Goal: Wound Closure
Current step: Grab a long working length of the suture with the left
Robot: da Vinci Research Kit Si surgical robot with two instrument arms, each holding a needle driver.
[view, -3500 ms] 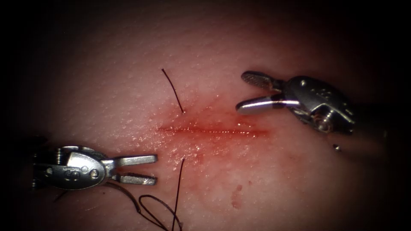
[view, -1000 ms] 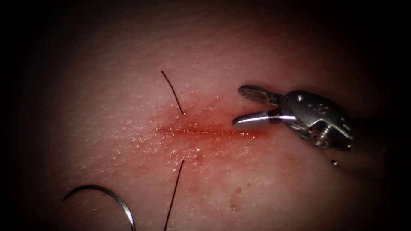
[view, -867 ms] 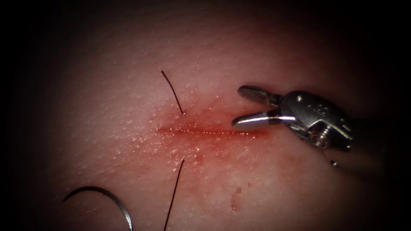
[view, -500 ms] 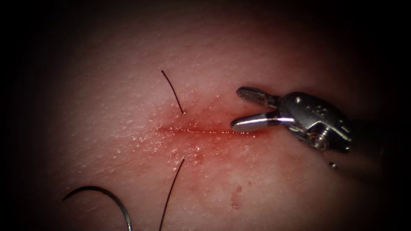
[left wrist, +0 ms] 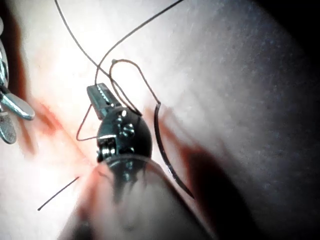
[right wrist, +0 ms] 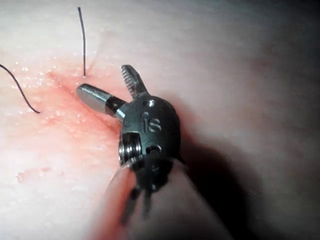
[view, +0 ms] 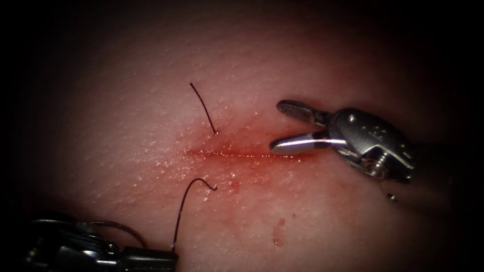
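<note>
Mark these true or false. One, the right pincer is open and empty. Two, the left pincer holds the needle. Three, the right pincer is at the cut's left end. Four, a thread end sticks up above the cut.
1. The right pincer is open and empty. True.
2. The left pincer holds the needle. False: it is shut on the thread; the needle lies loose on the tissue beside it.
3. The right pincer is at the cut's left end. False: it is at the right end of the cut.
4. A thread end sticks up above the cut. True.
</note>
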